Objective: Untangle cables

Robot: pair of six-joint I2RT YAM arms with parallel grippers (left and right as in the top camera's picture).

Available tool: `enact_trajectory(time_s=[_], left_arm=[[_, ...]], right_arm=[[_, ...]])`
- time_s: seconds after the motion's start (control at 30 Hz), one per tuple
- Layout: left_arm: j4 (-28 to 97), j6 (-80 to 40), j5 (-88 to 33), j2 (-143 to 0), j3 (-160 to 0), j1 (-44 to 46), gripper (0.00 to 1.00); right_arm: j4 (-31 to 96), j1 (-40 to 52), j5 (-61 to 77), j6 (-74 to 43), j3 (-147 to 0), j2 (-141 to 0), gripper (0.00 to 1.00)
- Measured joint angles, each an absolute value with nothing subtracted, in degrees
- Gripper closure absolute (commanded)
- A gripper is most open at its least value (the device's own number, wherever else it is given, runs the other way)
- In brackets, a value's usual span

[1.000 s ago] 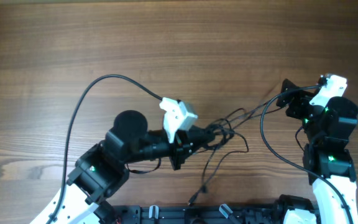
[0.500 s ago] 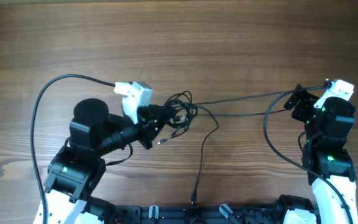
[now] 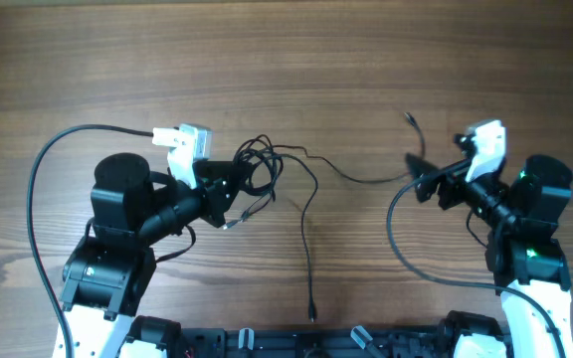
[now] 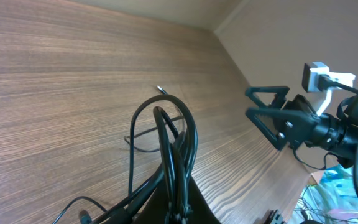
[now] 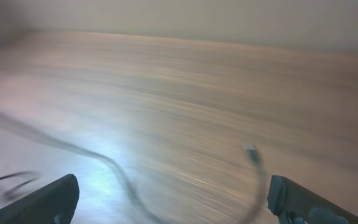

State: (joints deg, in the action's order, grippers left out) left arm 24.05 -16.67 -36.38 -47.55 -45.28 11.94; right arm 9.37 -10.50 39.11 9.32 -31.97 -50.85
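Note:
The cables are thin black cords. A small knot of loops (image 3: 259,164) sits left of centre, and my left gripper (image 3: 235,189) is shut on it. In the left wrist view the loops (image 4: 166,140) rise from the closed jaws (image 4: 180,214). One loose strand (image 3: 351,175) runs right and ends in a plug (image 3: 409,118). Another strand (image 3: 306,249) trails toward the front edge. My right gripper (image 3: 424,182) is open and empty just right of the loose strand. In the blurred right wrist view the strand (image 5: 114,171) and its plug (image 5: 250,149) lie between the spread fingers (image 5: 173,202).
Thick black arm cables arc at the left (image 3: 53,159) and right (image 3: 401,254). A black fixture (image 3: 296,343) lines the table's front edge. The right gripper also shows in the left wrist view (image 4: 272,115), with the table edge beyond it.
My left gripper pulled the knot to the left. My right gripper let go of the taut strand, opened and moved left; the strand now lies slack on the table.

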Motion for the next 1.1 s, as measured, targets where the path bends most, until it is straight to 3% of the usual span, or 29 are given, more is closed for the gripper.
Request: enact_trajectory(time_s=[0.1, 0.3, 0.43, 0.6, 0.67, 0.8, 0.93, 1.1], left_arm=[[23.6, -16.9, -37.5, -47.5, -45.3, 12.9, 0.96], [20.9, -15.7, -39.9, -48.5, -45.3, 19.8, 0.96], [15.6, -12.9, -40.7, -52.3, -45.3, 25.7, 0.96], [10.3, -14.2, -40.8, -56.2, -45.3, 26.3, 0.96], [10.3, -15.4, -40.8, -57.1, -45.3, 26.3, 0.96], [16.6, -16.3, -38.3, -59.7, -50.0, 26.3, 0.96], [33.3, -11.8, -36.2, -64.6, -62.9, 26.3, 0.96], [52.7, 1.6, -35.2, -75.4, -79.9, 29.2, 0.96]], right_arm=[[7.6, -10.6, 55.3, 11.8, -32.0, -50.9, 0.0], [0.1, -10.6, 71.0, 9.1, -32.0, -50.9, 0.0], [-5.0, -10.6, 72.4, -1.2, -32.0, -50.9, 0.0], [-5.2, -10.6, 67.9, -15.2, -34.2, -50.0, 0.01], [2.7, -10.5, 65.9, -16.2, -39.5, -50.0, 0.01], [31.5, -10.5, 54.7, -8.8, -57.6, -52.1, 0.0], [51.6, -9.7, 45.4, 6.6, -74.8, -57.5, 0.0], [59.2, -4.0, 42.8, 21.8, -78.5, -59.9, 0.0]])
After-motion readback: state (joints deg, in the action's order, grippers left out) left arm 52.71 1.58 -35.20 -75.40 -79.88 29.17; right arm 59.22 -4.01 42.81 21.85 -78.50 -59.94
